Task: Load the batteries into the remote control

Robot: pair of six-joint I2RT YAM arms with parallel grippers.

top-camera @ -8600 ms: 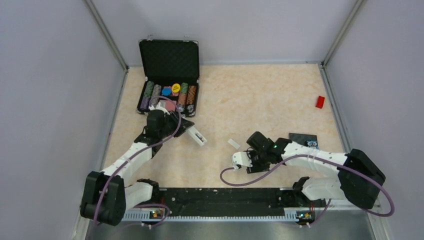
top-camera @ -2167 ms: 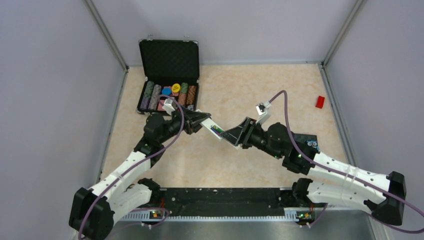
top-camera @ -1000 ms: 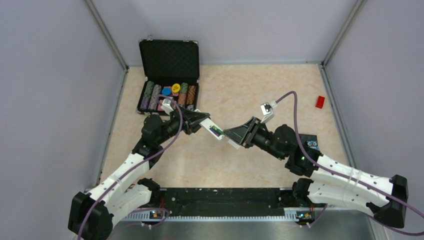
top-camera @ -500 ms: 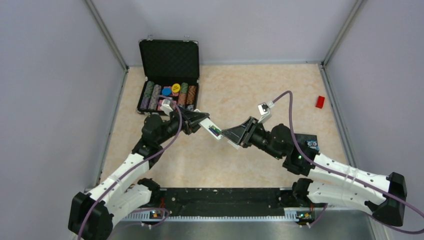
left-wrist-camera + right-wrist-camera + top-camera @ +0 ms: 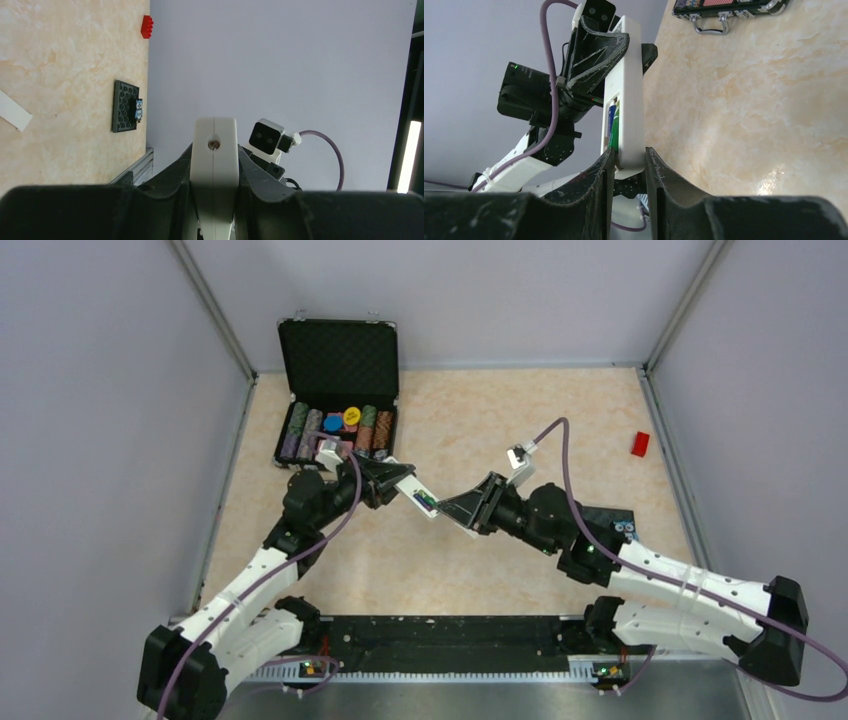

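The white remote control (image 5: 415, 495) is held in the air between both arms, recess side up. My left gripper (image 5: 403, 480) is shut on its far end, which shows between the fingers in the left wrist view (image 5: 215, 165). My right gripper (image 5: 447, 506) is part open at the other end. In the right wrist view the remote (image 5: 630, 90) stands between my fingers (image 5: 610, 167), with the green and dark batteries (image 5: 613, 125) lying in its open recess. They also show as a small coloured patch in the top view (image 5: 427, 503).
An open black case of poker chips (image 5: 340, 390) stands at the back left. A red block (image 5: 640, 443) lies at the right wall. A black plate (image 5: 610, 520) lies beside the right arm. The flat white cover plate (image 5: 12, 112) lies on the table.
My right gripper has shifted a little to the left along the remote's end. The left gripper still holds the remote in nearly the same place.
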